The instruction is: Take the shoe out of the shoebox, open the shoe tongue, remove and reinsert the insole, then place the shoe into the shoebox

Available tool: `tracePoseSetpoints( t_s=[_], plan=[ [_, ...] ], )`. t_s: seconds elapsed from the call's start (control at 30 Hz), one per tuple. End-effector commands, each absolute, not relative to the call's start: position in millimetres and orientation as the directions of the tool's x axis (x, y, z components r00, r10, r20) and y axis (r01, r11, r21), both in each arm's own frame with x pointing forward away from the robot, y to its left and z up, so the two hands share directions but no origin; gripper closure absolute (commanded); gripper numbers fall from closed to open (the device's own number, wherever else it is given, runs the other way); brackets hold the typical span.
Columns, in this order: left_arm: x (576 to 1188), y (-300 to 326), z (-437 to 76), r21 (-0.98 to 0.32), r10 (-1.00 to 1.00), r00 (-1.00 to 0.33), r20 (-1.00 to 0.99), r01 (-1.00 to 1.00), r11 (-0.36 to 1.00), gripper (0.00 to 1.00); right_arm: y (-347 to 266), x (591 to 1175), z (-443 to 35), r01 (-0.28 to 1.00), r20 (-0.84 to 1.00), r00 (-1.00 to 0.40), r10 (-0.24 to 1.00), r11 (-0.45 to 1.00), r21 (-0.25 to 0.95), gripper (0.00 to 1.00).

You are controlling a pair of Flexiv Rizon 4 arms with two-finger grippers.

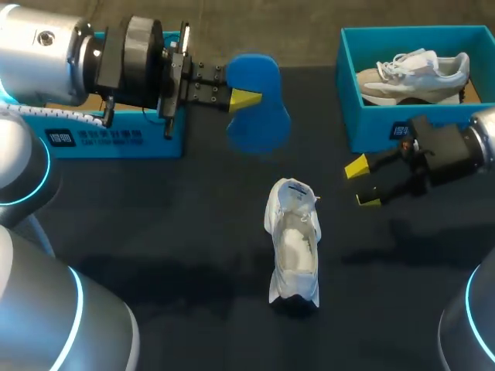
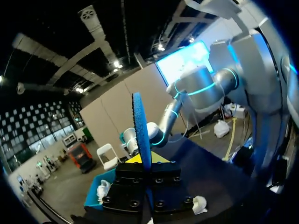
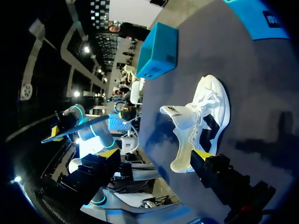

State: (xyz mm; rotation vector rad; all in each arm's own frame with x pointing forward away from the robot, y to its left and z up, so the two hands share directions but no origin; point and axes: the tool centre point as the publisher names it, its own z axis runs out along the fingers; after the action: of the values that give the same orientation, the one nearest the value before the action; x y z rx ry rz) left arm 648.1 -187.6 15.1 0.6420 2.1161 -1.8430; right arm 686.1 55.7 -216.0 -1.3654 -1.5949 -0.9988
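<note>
Now the left gripper (image 1: 241,99) hangs high over the far side of the table (image 1: 155,232), clenched on the blue insole (image 1: 259,116). In the left wrist view the insole stands edge-on, pinched between the two fingers. So the insole is out, and by the look of it the step in hand is the turn from removing to reinserting.

Down in the middle of the table sits the white shoe (image 1: 294,247), upright on its sole, tongue flipped up and back, mouth gaping. Nothing is touching it.

The right gripper (image 1: 362,184) waits just off to the shoe's side, fingers spread wide and empty, pointing at it. Behind that gripper is a blue shoebox (image 1: 363,127) with another pale shoe (image 1: 414,73) lying inside. A second blue box (image 1: 116,139) sits under the left arm; whether it is empty is hard to say from here, since the arm covers most of it.

What next? Probably the left arm must bring the insole down and tilt it flat, then feed one end into the open mouth. The right gripper would do well to pin the shoe or hold the tongue clear, as a loose shoe could skid.
</note>
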Motion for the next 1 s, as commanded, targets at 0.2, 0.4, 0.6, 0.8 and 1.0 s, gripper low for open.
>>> tracePoseSetpoints(
  t_s=[0.2, 0.4, 0.6, 0.8, 1.0],
  plan=[
    [651, -186, 7, -0.720, 0.131, -0.731, -0.670, 0.682, 0.126, 1.00, 55, 693, -213, 0.992, 0.944, -0.089, 0.317, 0.109, 0.057, 0.00],
    [655, -185, 3, -0.690, 0.135, -0.700, -0.701, 0.714, 0.123, 1.00, 56, 696, -208, 0.993, 0.959, -0.081, 0.271, 0.109, 0.053, 0.00],
    [655, -185, 3, -0.690, 0.135, -0.700, -0.701, 0.714, 0.123, 1.00, 56, 696, -208, 0.993, 0.959, -0.081, 0.271, 0.109, 0.053, 0.00],
    [655, -185, 3, -0.690, 0.135, -0.700, -0.701, 0.714, 0.123, 1.00, 56, 696, -208, 0.993, 0.959, -0.081, 0.271, 0.109, 0.053, 0.00],
    [657, -195, -15, -0.399, 0.174, -0.407, -0.897, 0.913, 0.082, 1.00, 57, 702, -200, 0.993, 0.979, -0.065, 0.196, 0.108, 0.044, 0.00]
  ],
)
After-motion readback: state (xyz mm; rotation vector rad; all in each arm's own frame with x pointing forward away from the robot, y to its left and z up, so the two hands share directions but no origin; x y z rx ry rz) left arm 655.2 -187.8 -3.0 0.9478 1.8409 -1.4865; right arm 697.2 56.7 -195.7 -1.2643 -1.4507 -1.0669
